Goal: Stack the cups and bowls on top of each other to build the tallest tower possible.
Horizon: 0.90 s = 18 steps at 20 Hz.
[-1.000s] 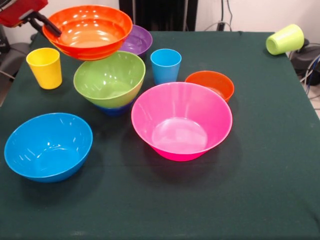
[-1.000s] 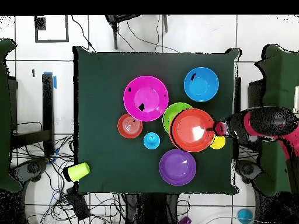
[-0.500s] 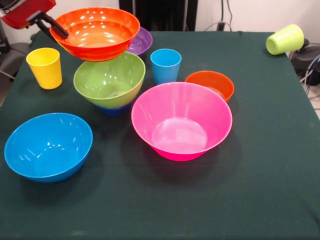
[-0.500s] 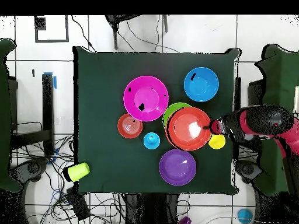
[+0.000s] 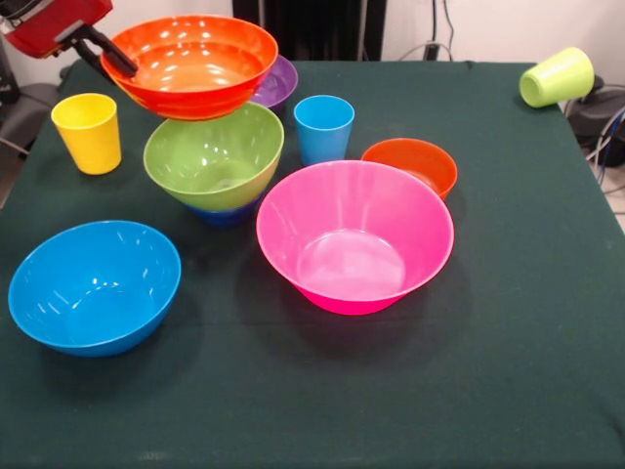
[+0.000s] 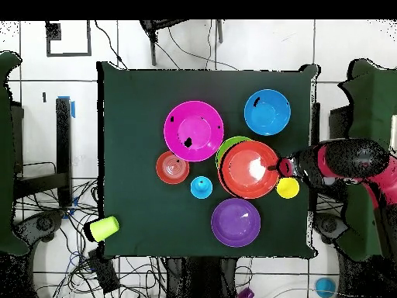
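Observation:
My gripper [image 5: 115, 61] is shut on the left rim of the orange-red bowl [image 5: 192, 63], which hangs in the air above the lime green bowl [image 5: 215, 154]. That green bowl sits on a small dark blue bowl [image 5: 220, 212]. From overhead, the gripper [image 6: 279, 166] holds the orange-red bowl [image 6: 250, 169] over most of the green bowl [image 6: 227, 145]. The pink bowl [image 5: 354, 234], light blue bowl [image 5: 94, 285], purple bowl [image 5: 278, 78] and small orange bowl [image 5: 410, 164] stand apart. The yellow cup [image 5: 88, 132] and light blue cup [image 5: 324, 127] are upright.
A lime green cup [image 5: 557, 76] lies on its side at the table's far right corner. The yellow cup [image 6: 288, 188] stands close under my arm [image 6: 341, 164]. Cables and chairs surround the table [image 6: 132, 101].
The orange-red bowl, still in my gripper, has shifted a little right in the front view and now lies more squarely over the lime green bowl.

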### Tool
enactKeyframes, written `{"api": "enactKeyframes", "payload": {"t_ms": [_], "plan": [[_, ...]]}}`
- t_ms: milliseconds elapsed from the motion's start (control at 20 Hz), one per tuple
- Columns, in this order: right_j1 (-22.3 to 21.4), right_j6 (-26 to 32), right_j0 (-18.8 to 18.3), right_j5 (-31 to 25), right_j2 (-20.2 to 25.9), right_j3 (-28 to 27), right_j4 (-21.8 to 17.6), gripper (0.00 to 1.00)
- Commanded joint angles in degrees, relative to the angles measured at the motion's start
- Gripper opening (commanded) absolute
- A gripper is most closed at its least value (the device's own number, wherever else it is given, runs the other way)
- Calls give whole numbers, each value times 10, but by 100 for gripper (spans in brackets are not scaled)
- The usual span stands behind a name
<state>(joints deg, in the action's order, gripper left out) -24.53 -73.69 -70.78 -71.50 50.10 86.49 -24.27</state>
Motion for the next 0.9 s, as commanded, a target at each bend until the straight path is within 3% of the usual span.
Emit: {"api": "enactKeyframes", "payload": {"t_ms": [50,900], "plan": [[18,85,34,51,6,21,-29,0],[24,71,56,60,3,8,-19,0]]}}
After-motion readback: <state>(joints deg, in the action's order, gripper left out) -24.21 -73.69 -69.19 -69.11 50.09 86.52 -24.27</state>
